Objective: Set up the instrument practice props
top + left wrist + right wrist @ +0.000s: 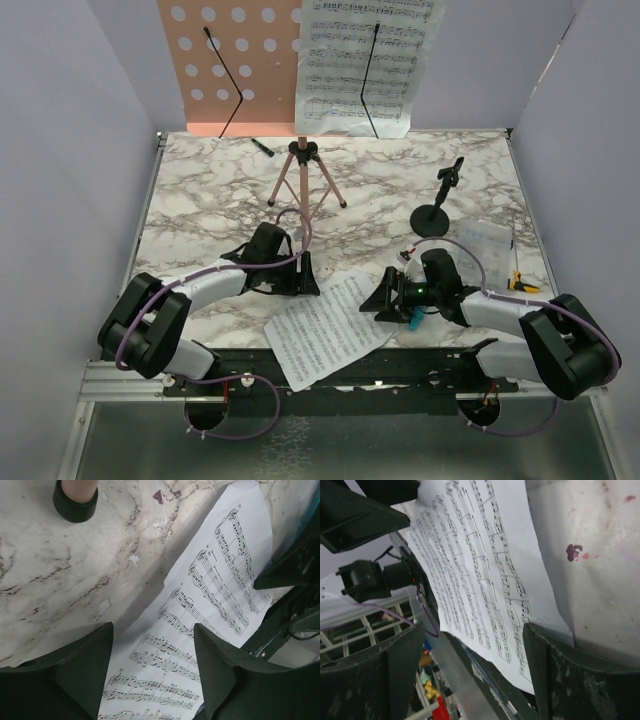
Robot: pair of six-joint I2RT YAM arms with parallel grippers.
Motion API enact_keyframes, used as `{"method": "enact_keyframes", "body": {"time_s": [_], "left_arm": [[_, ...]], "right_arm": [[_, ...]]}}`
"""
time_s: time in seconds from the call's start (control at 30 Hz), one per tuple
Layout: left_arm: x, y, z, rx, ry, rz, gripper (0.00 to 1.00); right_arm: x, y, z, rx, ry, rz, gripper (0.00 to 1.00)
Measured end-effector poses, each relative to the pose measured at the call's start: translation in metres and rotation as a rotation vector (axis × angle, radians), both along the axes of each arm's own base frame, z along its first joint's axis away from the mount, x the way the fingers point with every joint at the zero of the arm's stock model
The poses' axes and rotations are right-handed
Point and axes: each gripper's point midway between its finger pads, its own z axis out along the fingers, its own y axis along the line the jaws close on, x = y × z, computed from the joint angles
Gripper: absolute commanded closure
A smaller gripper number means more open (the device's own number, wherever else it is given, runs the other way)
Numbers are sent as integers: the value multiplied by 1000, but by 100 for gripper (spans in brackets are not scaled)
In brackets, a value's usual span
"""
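Left gripper [300, 274] open and empty over a loose music sheet [325, 335] at the near tabletop [200, 200] edge, right gripper [388, 298] open and empty at its right edge, pink music stand [305, 165] far centre, black mic stand [435, 210] right.

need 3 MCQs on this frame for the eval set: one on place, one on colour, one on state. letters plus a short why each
1. Where is the loose white sheet-music page?
A. flat at the near edge of the marble table
B. on the floor
C. rolled up in a gripper

2. What colour is the perforated music stand with tripod legs?
A. blue
B. pink
C. green

3. How is the small black round-based mic stand standing?
A. tipped over
B. lifted in a gripper
C. upright on the table

Key: 1 A, it lies flat with one corner past the near edge; 2 B, its holed panel and legs are pink; 3 C, its round base sits flat with the pole up.
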Motion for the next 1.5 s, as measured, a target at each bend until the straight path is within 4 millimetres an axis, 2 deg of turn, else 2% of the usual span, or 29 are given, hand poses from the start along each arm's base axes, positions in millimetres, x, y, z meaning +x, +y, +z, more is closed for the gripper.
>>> {"method": "enact_keyframes", "body": {"time_s": [0.07,0.27,0.43,0.57,0.63,0.77,0.83,0.93,1.07,1.17,1.33,1.5], "left_arm": [[-5,-2,0,-12,18,-10,38],[-17,-5,-3,-27,58,-30,51],[-22,-7,-7,-20,77,-44,66],[-28,-9,-10,-13,85,-64,89],[-29,-9,-10,-11,83,-72,96],[-29,-10,-2,-20,60,-73,100],[-24,-10,10,-31,12,-61,100],[-15,-9,31,-56,-78,-37,100],[-1,-5,72,-103,-237,22,100],[6,-1,101,-148,-338,72,100],[11,8,150,-275,-488,186,100],[10,21,178,-409,-560,320,100]], "right_arm": [[-2,-1,-5,-3,28,1,17],[-1,1,-5,6,25,10,17],[0,2,-6,9,26,17,17],[2,3,-5,6,12,24,17],[4,3,-4,-4,5,29,17],[15,2,4,-42,-52,18,17],[24,0,16,-60,-106,4,17],[37,-1,45,-65,-219,-21,16],[50,-6,90,-56,-372,-74,15],[50,-12,116,-35,-464,-113,15],[47,-20,143,-1,-550,-169,15],[44,-25,162,31,-605,-206,15]]}}
